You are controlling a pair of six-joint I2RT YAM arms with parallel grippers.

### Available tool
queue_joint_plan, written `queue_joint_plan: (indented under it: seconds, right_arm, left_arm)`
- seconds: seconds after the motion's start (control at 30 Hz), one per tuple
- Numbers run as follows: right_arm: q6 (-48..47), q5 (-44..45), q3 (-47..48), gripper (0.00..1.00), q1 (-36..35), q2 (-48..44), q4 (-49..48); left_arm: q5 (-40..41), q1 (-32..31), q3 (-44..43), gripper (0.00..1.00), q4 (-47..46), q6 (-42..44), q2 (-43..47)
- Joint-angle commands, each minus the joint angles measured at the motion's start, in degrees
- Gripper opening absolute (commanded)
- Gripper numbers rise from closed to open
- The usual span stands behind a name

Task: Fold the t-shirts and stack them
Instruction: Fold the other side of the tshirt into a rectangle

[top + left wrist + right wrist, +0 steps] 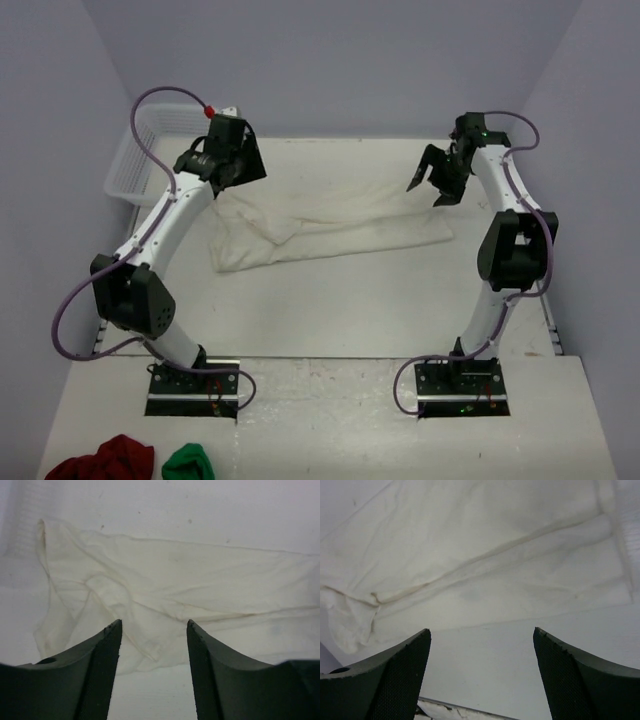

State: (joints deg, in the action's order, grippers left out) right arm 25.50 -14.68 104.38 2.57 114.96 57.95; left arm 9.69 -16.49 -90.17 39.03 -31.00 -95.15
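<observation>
Both arms are reaching out over the far half of the worktop [380, 310]. The left arm [165, 215] bends up from its base and leans toward the far left corner, wrist hanging over the left end of the t-shirt [330, 225]. The right arm [488, 310] stands taller, elbow out to the side, wrist tipped down above the shirt's right end.

The shirt itself lies flat-ish across the middle of the worktop as a long, rumpled band, with the left end bunched and wider.

From overhead you can't really see what the left fingers [95, 675] are doing, the wrist hides them. The left wrist camera sorts that out: they're apart with nothing between them, above the creased cloth. Same on the right wrist camera: the right fingers [395, 680] are spread wide and empty, over bare worktop just off the shirt's edge.

Only the top view catches more than an edge of the white basket [130, 165] at the far left, plus a dark red cloth bundle [100, 462] and a green one [188, 466] by the near edge.
</observation>
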Motion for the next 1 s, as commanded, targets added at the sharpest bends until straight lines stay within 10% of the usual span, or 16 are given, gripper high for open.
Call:
queue_joint_plan:
  seconds: [0.0, 0.13, 0.37, 0.97]
  right_arm:
    - [0.8, -3.1, -3.4, 0.84, -3.8, -6.1, -0.9]
    - [0.1, -1.8, -5.8, 0.84, -7.7, -8.3, 0.1]
    - [0.0, -2.6, -8.2, 0.84, -7.8, -13.5, -0.1]
    - [-0.4, 0.3, -10.9, 0.84, -7.8, -18.9, 1.2]
  left_arm:
    - [2.3, -3.9, -0.2, 0.55, 7.0, -2.4, 2.8]
    - [-7.2, -4.9, 3.4, 0.15, 14.2, -4.4, 1.8]
    - [-18.8, -5.0, 14.8, 0.43, 6.8, -7.9, 5.1]
    - [-21.9, -4.5, 12.9, 0.45, -0.2, -7.2, -7.1]
